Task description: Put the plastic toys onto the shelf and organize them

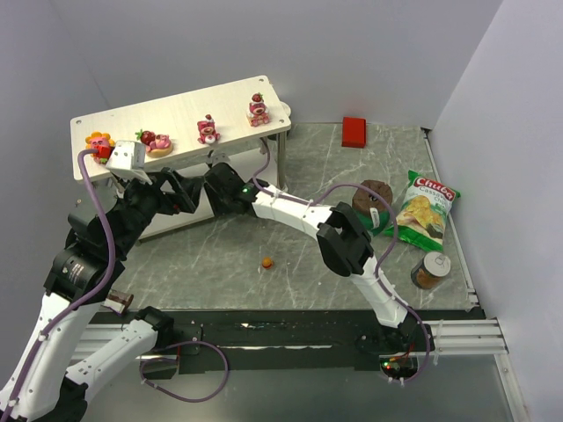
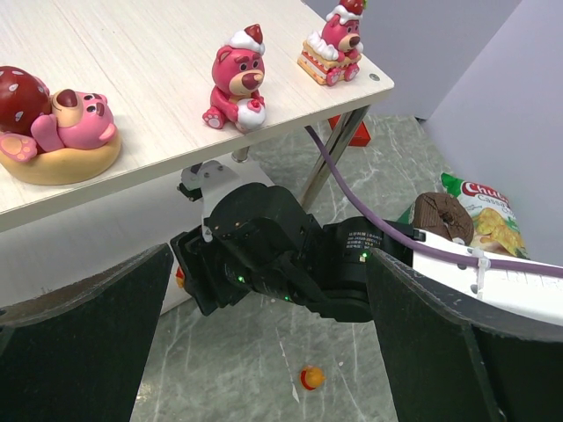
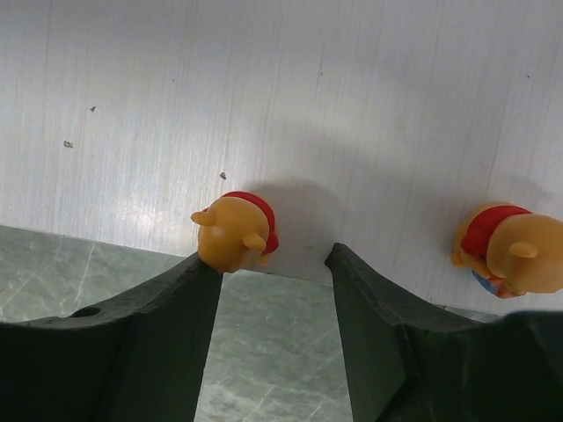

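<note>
The right gripper [image 3: 273, 260] is about half open at the shelf [image 3: 352, 105]. One little bear [image 3: 236, 232] sits by its finger [image 3: 149, 325], maybe touching. Another bear [image 1: 266, 261] lies on the table [image 1: 202, 264]. The left gripper [image 2: 268, 253] is open too.

The left arm [image 1: 46, 327] and right arm [image 1: 286, 209] share white shells, black joint housings and purple cables [image 2: 352, 189] (one green light [image 1: 243, 187] glows mid-frame).

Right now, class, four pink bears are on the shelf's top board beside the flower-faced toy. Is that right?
No: three pink bears, not four, are on the shelf's top board beside the flower-faced toy, as the top external view shows.
</note>
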Controlling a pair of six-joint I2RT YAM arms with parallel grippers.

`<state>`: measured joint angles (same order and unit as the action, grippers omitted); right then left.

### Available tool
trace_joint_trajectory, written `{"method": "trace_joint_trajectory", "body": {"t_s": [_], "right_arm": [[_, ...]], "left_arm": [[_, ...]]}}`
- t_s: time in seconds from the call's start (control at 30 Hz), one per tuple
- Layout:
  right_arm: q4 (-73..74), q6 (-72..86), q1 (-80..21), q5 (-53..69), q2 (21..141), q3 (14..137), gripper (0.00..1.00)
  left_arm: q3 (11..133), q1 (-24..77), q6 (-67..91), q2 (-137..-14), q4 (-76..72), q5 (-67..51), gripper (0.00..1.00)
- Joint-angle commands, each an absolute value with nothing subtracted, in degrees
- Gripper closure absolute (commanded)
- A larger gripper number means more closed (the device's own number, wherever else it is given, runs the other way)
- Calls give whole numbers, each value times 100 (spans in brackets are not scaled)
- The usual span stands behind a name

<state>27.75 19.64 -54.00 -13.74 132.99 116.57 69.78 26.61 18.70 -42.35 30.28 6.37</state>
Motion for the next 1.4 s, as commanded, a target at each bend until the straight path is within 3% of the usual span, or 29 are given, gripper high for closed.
{"method": "trace_joint_trajectory", "body": {"t_s": [0.0,0.73,1.03,1.37], "right_arm": [[2883,1899,-5229,-1240,13201,11426,40],[1662,774,-5335,-255,13368,11171,53],[1441,282,-5326,-115,13456,11109,68],[1160,-307,-5344,570,13439,10934,72]], "left_arm": [[7023,2681,1793,-4219,2935,729,4],[7040,2681,1767,-4228,2971,791,4],[7040,2681,1767,-4245,2979,782,4],[7049,2681,1767,-4263,2997,800,4]]}}
